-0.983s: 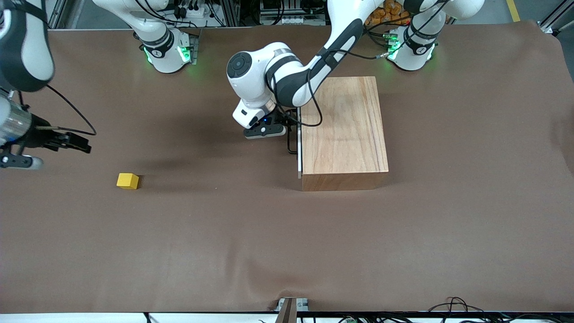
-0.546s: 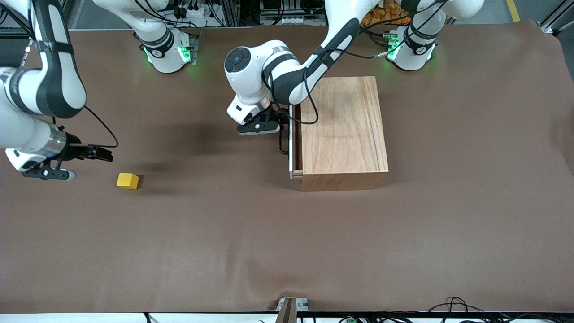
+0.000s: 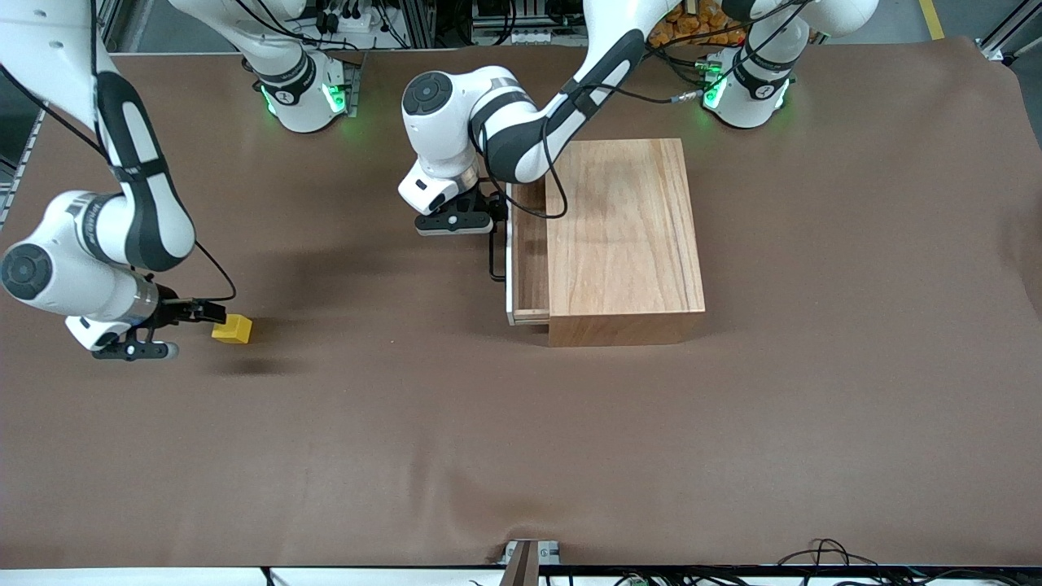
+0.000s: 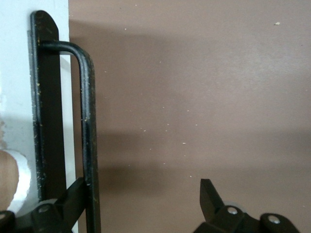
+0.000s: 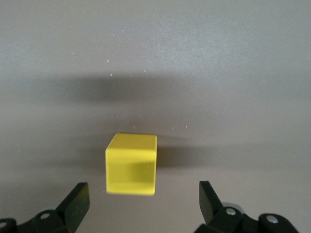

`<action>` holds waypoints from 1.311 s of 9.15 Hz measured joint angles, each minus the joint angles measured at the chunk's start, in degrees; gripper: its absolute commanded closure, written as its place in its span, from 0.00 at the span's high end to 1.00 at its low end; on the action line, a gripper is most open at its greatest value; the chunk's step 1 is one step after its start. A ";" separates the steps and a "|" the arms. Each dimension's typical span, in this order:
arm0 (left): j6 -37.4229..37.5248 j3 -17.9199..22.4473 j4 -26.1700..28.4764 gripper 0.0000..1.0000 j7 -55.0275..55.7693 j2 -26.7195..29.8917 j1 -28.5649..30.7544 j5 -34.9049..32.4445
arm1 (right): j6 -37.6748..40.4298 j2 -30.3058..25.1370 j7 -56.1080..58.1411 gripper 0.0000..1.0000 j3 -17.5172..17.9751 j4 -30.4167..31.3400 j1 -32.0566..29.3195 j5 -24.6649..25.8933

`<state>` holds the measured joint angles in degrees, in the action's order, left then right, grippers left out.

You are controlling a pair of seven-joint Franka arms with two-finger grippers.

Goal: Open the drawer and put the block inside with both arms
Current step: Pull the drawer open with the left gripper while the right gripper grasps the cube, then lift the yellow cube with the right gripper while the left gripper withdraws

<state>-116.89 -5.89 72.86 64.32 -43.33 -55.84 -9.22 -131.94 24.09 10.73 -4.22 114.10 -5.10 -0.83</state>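
Compared with a moment before, the drawer (image 3: 527,252) is pulled further out of the wooden box (image 3: 623,240), and the right gripper (image 3: 213,312) has come down just beside the block (image 3: 233,328). The left gripper (image 3: 498,213) is at the handle (image 4: 87,131); its fingers (image 4: 73,196) are spread, one touching the bar. The right fingers (image 5: 76,204) are spread too, not touching the cube. I count one block, one drawer, one box and two arms on the worktop (image 3: 521,439). The block lies toward the right arm's end.
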 measured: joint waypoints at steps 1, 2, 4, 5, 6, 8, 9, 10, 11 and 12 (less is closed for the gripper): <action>-1.13 0.00 0.00 1.00 0.00 -0.07 -0.24 0.41 | -1.84 2.09 0.05 1.00 0.07 -0.02 0.00 0.00; -2.32 -0.01 0.00 1.00 0.00 -0.10 -0.56 0.83 | -2.90 3.97 0.05 1.00 0.09 -0.05 0.00 -0.02; -4.91 -0.03 0.01 1.00 0.01 -0.15 -1.18 1.26 | -3.29 6.21 0.05 0.36 0.09 -0.17 0.00 -0.06; -6.14 -0.10 0.01 1.00 0.01 -0.19 -1.40 1.67 | -3.49 6.96 0.04 0.00 0.07 -0.22 -0.01 -0.14; -7.05 -0.24 0.01 1.00 0.01 -0.21 -1.47 2.07 | -3.67 7.40 0.00 0.00 0.07 -0.43 -0.02 -1.01; -7.56 -0.37 -0.04 1.00 0.01 -0.21 -1.48 2.24 | -3.64 7.54 0.02 0.00 0.06 -2.42 -0.02 -2.30; -8.57 -0.82 -0.43 1.00 0.01 -0.20 -1.49 2.83 | -2.60 7.52 0.04 0.00 0.04 -4.32 -0.03 -2.36; -9.17 -1.41 -1.06 1.00 0.02 -0.13 -1.54 4.24 | -0.29 7.41 0.29 0.00 0.02 -6.52 -0.03 -2.34; -9.28 -1.63 -1.69 1.00 0.02 0.27 -1.60 5.37 | 2.79 6.98 2.18 0.00 -0.05 -8.94 -0.05 -2.29; -9.24 -1.41 -2.11 1.00 0.03 1.26 -1.46 6.09 | 6.15 6.10 4.99 0.00 -0.23 -11.29 -0.29 -2.29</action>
<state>-126.14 -7.30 70.75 64.36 -42.08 -57.30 -3.13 -125.78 30.19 15.72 -4.45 102.81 -5.39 -3.13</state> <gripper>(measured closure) 0.000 0.445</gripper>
